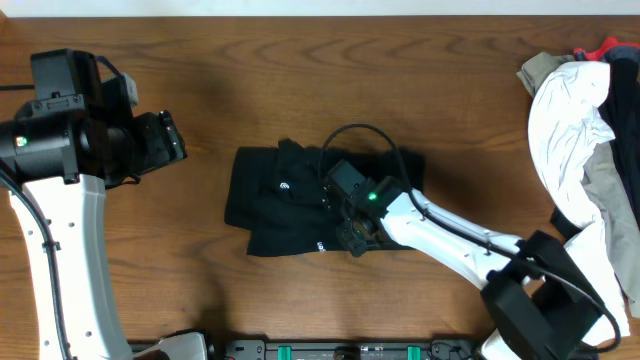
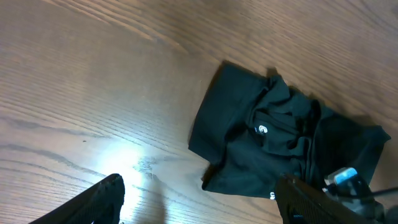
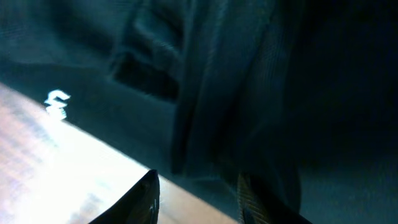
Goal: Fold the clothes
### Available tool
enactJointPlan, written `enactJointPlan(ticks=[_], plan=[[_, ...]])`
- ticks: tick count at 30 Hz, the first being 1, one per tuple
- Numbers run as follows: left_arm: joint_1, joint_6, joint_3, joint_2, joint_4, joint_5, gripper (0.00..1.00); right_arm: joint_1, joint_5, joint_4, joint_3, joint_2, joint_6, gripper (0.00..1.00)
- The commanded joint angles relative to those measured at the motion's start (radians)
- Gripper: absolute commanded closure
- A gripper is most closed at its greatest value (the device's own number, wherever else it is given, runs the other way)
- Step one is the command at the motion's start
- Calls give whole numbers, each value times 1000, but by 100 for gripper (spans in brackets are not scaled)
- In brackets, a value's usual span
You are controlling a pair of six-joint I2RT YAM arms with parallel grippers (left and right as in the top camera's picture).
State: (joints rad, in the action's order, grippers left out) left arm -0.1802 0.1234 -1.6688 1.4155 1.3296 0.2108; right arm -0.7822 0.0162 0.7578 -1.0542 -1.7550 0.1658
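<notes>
Fabric of the black shirt [image 3: 249, 93] lies right at our right fingers [image 3: 144, 198], pinching it or not we cannot tell, so a weak pinch could drag the bunched bundle askew at mid-bench [image 1: 200, 100], while our left fingers [image 2: 102, 199] hover spread, well apart.

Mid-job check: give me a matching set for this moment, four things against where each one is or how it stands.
Things:
1. black shirt
2. left gripper
3. right gripper
4. white garment

Places or states:
A. heaped at the right edge of the table
B. open, off to one side, clear of the fabric
C. bunched in the middle of the table
D. down at the shirt's near edge

Pairs: 1-C; 2-B; 3-D; 4-A
</notes>
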Motion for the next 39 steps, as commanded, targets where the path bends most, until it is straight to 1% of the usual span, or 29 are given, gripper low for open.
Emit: enactJointPlan(ticks=[1, 3, 7, 9, 11, 15, 17, 22, 24, 27, 30, 31, 32, 33, 34, 36, 39], plan=[[2, -10, -18, -13, 0, 7, 21, 3, -38, -10, -2, -50, 44, 60], [2, -10, -18, -13, 0, 7, 21, 3, -37, -10, -2, -78, 67, 62], [2, -10, -18, -13, 0, 6, 21, 3, -37, -7, -3, -90, 82, 74], [2, -10, -18, -13, 0, 7, 21, 3, -37, -6, -5, -84, 82, 78], [2, -10, -18, -13, 0, 6, 21, 3, -35, -6, -5, -75, 82, 80], [2, -10, -18, -13, 0, 6, 21, 3, 5, -6, -5, -31, 80, 90], [2, -10, -18, -13, -1, 6, 21, 1, 39, -6, -6, 8, 63, 92], [2, -10, -18, -13, -1, 6, 21, -11, 138, -6, -6, 118, 1, 93], [2, -10, -18, -13, -1, 7, 21, -16, 160, -8, -6, 153, 1, 95], [2, -10, -18, -13, -1, 7, 21, -18, 196, -23, -6, 175, 1, 97], [2, -10, -18, -13, -1, 7, 21, -18, 226, -32, -6, 169, 1, 97], [2, -10, -18, -13, -1, 7, 21, -19, 233, -32, -6, 166, 0, 96], [2, -10, -18, -13, -1, 7, 21, -23, 236, -32, -6, 165, -3, 87], [2, -10, -18, -13, -1, 6, 21, -27, 236, -32, -6, 163, -10, 77], [2, -10, -18, -13, -1, 7, 21, -32, 236, -31, -6, 163, -23, 76], [2, -10, -18, -13, -1, 7, 21, -43, 236, -27, -6, 163, -50, 83], [2, -10, -18, -13, -1, 6, 21, -44, 235, -23, -6, 170, -51, 83]])
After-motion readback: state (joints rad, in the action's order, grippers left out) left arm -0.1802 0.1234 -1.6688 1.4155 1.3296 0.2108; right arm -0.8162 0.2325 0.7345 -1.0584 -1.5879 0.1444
